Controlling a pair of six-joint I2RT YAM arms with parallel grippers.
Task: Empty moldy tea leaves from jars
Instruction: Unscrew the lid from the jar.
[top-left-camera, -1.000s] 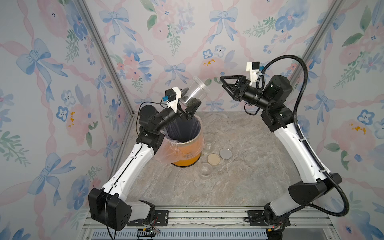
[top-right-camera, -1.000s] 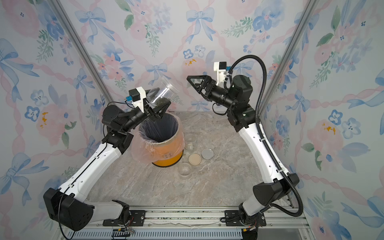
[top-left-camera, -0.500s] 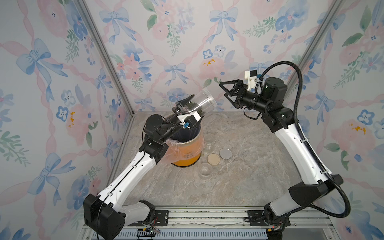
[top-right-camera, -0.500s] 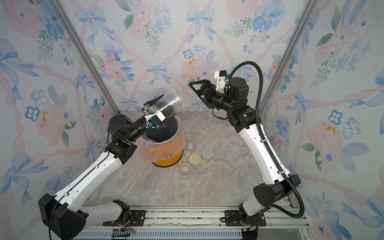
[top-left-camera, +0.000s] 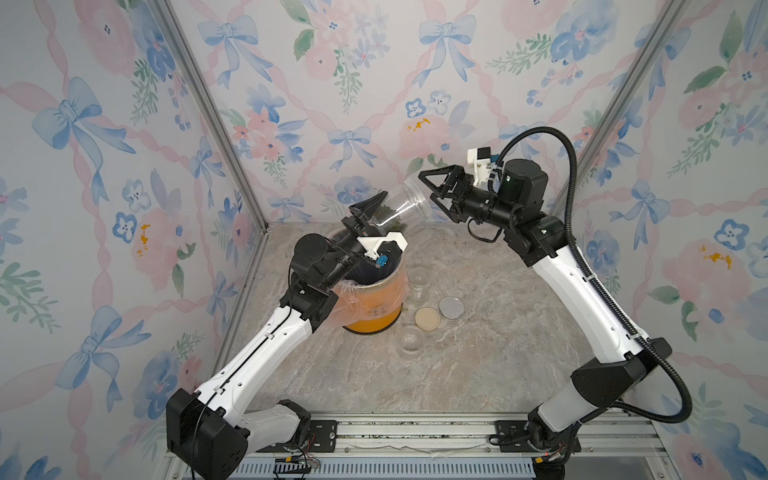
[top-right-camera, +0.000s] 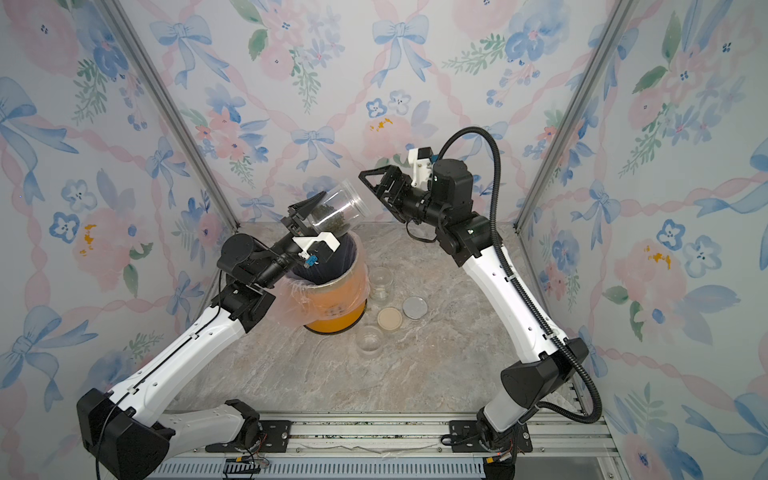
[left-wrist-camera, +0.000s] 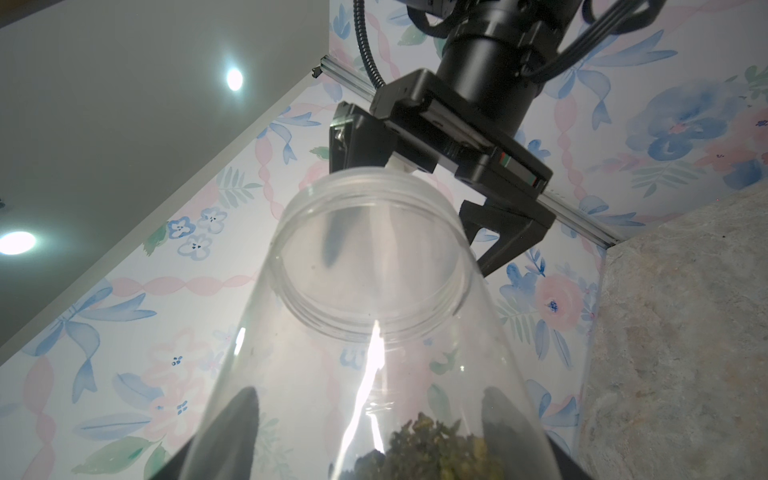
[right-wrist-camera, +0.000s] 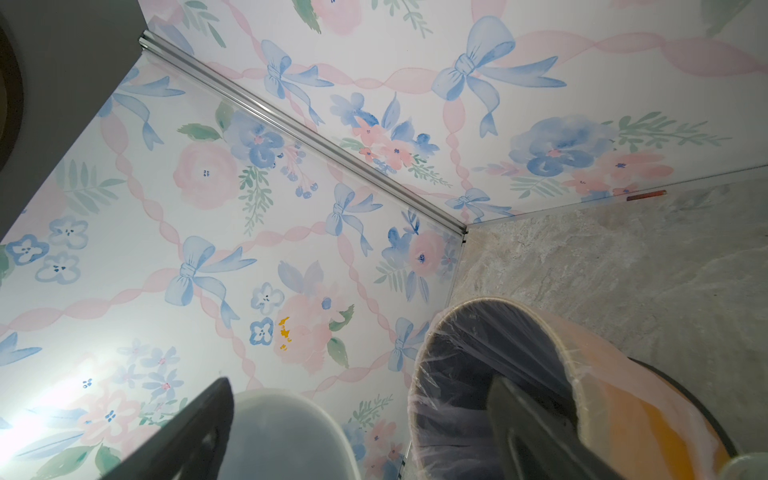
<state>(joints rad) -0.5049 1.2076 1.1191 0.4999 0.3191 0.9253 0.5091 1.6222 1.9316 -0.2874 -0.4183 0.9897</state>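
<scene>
right hand (top-left-camera: 432, 195) swung in, spread wide, to the mouth of the clear cylindrical jar (top-left-camera: 409, 201), which left hand (top-left-camera: 376, 212) clamps above the orange lined bin (top-left-camera: 374, 307) with olive-brown tea leaves (top-left-camera: 390, 216) still inside.

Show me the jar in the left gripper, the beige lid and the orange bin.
jar (top-left-camera: 406, 205): in a top view, on its clear wall near the mouth.
beige lid (top-left-camera: 427, 318): in a top view, on the middle of its top.
orange bin (top-left-camera: 377, 311): in a top view, on its outer wall.
</scene>
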